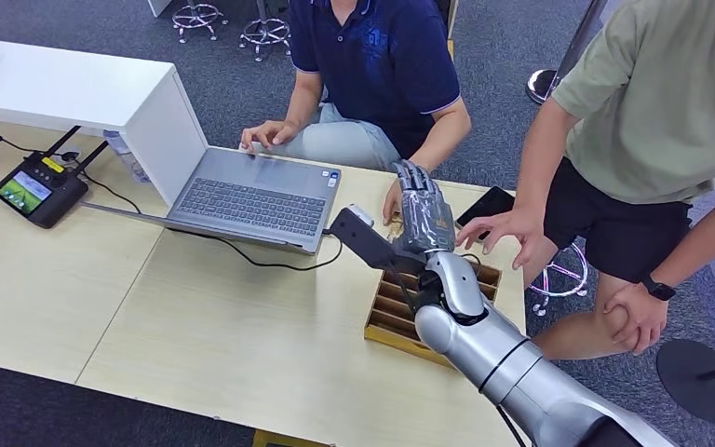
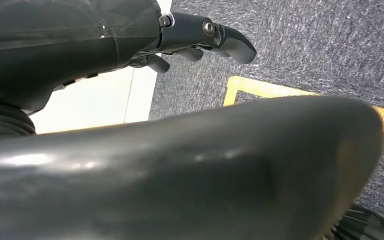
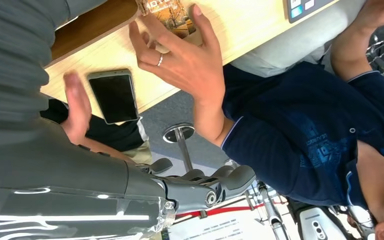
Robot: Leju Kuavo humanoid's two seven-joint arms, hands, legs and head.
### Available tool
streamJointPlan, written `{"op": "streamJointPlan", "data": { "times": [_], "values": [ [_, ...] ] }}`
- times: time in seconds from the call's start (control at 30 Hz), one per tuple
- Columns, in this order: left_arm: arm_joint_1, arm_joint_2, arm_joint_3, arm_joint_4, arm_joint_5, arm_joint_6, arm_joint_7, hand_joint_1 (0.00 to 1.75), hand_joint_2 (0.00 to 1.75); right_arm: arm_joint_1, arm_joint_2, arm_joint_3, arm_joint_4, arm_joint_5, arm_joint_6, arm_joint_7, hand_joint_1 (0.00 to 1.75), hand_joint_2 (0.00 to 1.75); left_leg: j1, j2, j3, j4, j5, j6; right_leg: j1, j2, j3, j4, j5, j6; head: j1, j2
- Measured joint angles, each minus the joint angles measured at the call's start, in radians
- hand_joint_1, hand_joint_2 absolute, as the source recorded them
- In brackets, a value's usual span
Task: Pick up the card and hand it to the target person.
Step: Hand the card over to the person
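Reaching over the table's far edge, right hand is empty, fingers extended. Card lies by that edge under the seated person's hand. Handover looks done; left hand hangs empty.

The right arm extends forward and up from the lower right of the head view, silver forearm leading to the wrist. The right hand is raised with its fingers straight and pointing ahead, holding nothing. The left hand hangs low; its fingers are open and extended.
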Motion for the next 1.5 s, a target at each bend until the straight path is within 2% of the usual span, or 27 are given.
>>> {"op": "streamJointPlan", "data": {
  "times": [0.53, 1.0, 1.5],
  "values": [
    [0.0, 0.0, 0.0, 0.0, 0.01, 0.006, 0.0, 0.0, 0.0, 0.038, -0.074, -0.007, -0.106, 0.016, -0.004, 0.044, 0.0, 1.75, 0.0, 0.0, 0.0, 0.0, 0.0, 0.0, 0.0, 0.0, 0.0, 0.0, 0.0, 0.0, 0.0, 0.0],
    [0.001, 0.0, 0.0, 0.0, 0.02, 0.014, 0.01, 0.0, 0.0, 0.097, -0.163, -0.059, -0.216, 0.015, -0.04, 0.083, 0.0, 1.75, 0.0, 0.0, 0.0, 0.0, 0.0, 0.0, 0.0, 0.0, 0.0, 0.0, 0.0, 0.0, 0.0, 0.0],
    [0.002, 0.0, 0.001, 0.0, 0.031, 0.024, 0.008, 0.0, 0.0, 0.226, -0.308, -0.203, -0.321, -0.126, -0.184, 0.079, 0.0, 1.75, 0.0, 0.0, 0.0, 0.0, 0.0, 0.0, 0.0, 0.0, 0.0, -0.001, 0.0, 0.0, 0.0, 0.0]
  ]
}}
